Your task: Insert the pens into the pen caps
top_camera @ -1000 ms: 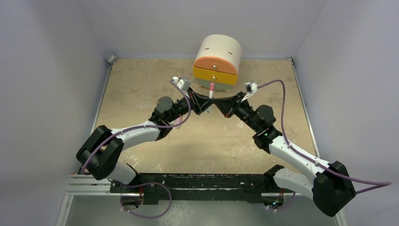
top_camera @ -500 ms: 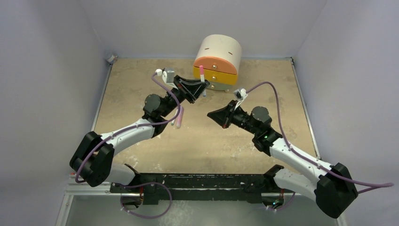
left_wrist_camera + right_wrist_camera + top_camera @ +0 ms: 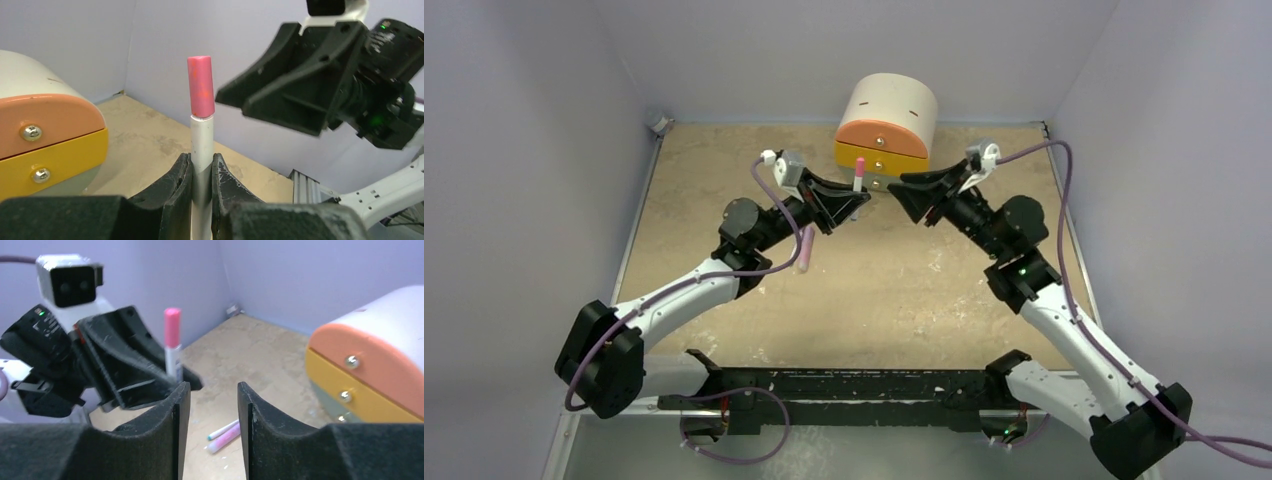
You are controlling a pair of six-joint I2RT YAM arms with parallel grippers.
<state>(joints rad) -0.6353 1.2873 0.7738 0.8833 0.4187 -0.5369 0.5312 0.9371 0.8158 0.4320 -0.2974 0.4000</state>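
Change over last half-second: right gripper point(image 3: 904, 190) is being brought back up beside left gripper point(image 3: 852, 198) after parting from it. White-barrelled pen point(image 3: 202, 142) is being held upright between left jaws, clenched on barrel; pink cap point(image 3: 201, 86) is sitting on its tip, above jaws. Judged: this pen capped, set-down pending. Right jaws are being held released, nothing between them. Left arm is being extended toward drawer unit point(image 3: 884, 125); right wrist is being kept level, facing left gripper. Loose pens point(image 3: 224, 436) are lying on table under left arm.

lower end of pen point(image 3: 202, 142) off-frame
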